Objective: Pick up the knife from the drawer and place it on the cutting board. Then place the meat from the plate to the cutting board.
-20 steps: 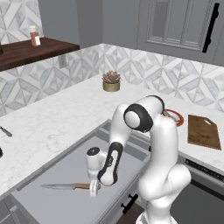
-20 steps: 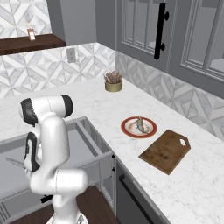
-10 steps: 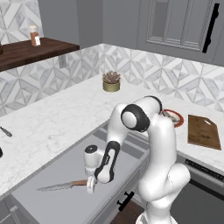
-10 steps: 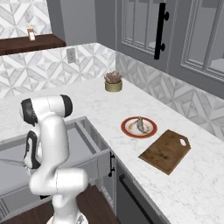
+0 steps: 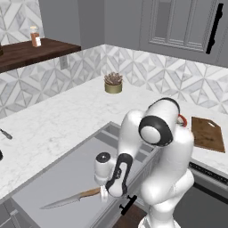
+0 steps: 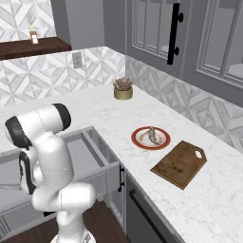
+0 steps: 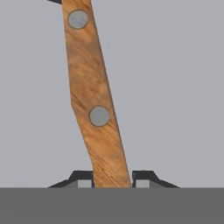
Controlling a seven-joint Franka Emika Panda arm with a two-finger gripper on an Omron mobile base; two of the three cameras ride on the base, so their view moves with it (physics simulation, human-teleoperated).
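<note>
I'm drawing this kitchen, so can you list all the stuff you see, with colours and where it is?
knife: one, silver blade, wooden handle, lying in the drawer
drawer: one, grey, pulled open
plate: one, red-rimmed, on the counter
meat: one, greyish-brown, on the plate
cutting board: one, dark brown, beside the plate
potted plant: one, by the back wall
bottle: one, on the wooden shelf
tool: one, fingers either side of the knife handle

Orange-brown knife (image 7: 94, 105) handle, grey drawer (image 5: 67, 176), red-rimmed plate (image 6: 151, 138).
</note>
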